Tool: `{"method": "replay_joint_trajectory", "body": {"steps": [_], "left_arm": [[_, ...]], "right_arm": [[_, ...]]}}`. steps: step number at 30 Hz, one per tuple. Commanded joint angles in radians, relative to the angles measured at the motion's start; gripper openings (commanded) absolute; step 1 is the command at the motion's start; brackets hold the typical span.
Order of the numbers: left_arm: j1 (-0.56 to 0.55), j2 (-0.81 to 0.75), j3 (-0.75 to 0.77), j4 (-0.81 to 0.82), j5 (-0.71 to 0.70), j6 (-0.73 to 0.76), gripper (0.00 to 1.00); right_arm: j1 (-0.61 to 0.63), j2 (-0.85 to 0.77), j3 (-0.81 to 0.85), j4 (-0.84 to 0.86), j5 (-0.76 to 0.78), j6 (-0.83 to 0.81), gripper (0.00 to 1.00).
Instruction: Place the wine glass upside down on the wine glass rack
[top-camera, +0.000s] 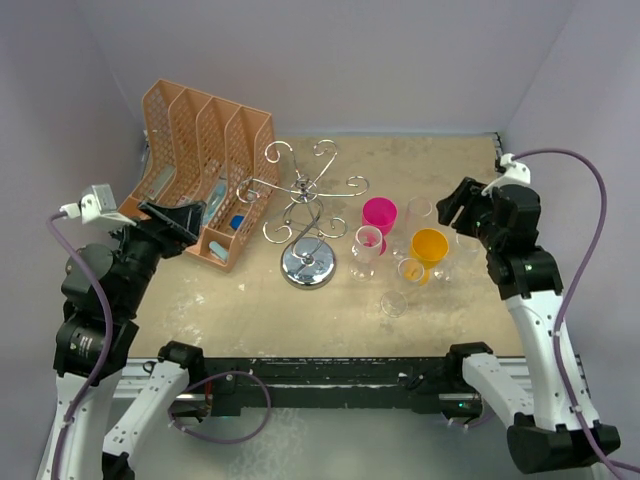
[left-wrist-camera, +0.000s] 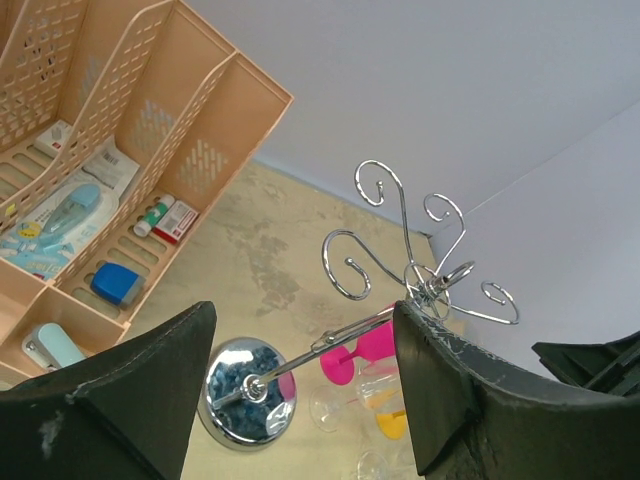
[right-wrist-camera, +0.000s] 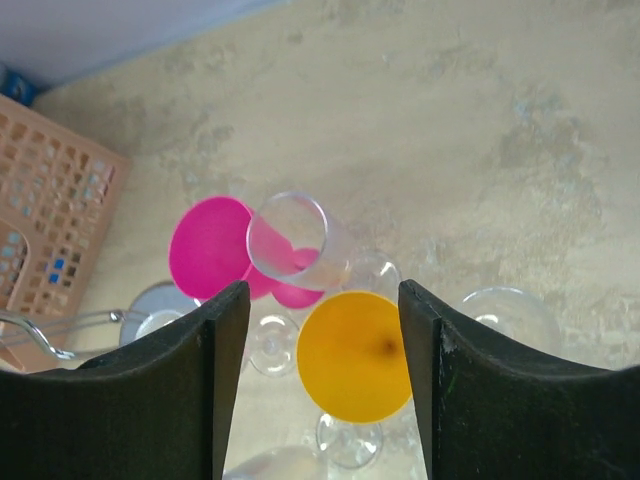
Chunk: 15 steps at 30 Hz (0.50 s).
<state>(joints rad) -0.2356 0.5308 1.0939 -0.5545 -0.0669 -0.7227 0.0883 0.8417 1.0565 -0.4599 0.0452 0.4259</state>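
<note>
Okay, both pincers are empty. The right pincer is spread wide and grips nothing. It hovers over the cluster of wine glasses on the right half of the surface, and in its wrist view the yellow glass sits right under the gap. The left pincer gapes open too, holding nothing, and points toward the wine glass rack. The rack stands mid-surface, just left of the glasses and beside the orange file organizer. No glass hangs on it yet. I can't tell which glass is the intended one.

Risks, my read: the glasses stand packed close — a pink glass, a clear glass and more clear ones around the yellow. Fingers dropping around one bowl could clip a neighbour and topple it. The clear ones are hard to see against the pale surface. The smooth round bowls and thin stems look slippery, so a weak pinch may let a glass slide during the flip. The rack is thin chrome wire — curled scrolls off a central post on a round shiny base. Bumping a scroll with a glass foot could rock or shift it. The organizer is rigid perforated plastic.
</note>
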Motion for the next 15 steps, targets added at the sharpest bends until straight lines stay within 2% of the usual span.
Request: {"method": "replay_joint_trajectory", "body": {"steps": [1,4,7,15], "left_arm": [[0.008,0.028,0.047,-0.028,0.026,-0.008,0.69],[0.008,0.011,0.025,-0.04,0.079,0.009,0.68],[0.009,-0.023,0.0,0.004,0.093,0.024,0.68],[0.007,-0.003,0.133,-0.115,0.043,0.083,0.68]], "right_arm": [[-0.004,0.042,0.072,-0.041,-0.092,-0.056,0.64],[-0.004,0.079,0.058,-0.003,-0.125,-0.092,0.63],[-0.004,0.119,0.027,0.056,-0.086,-0.099,0.6],[0.0,0.257,0.097,-0.005,-0.042,-0.129,0.49]]}}
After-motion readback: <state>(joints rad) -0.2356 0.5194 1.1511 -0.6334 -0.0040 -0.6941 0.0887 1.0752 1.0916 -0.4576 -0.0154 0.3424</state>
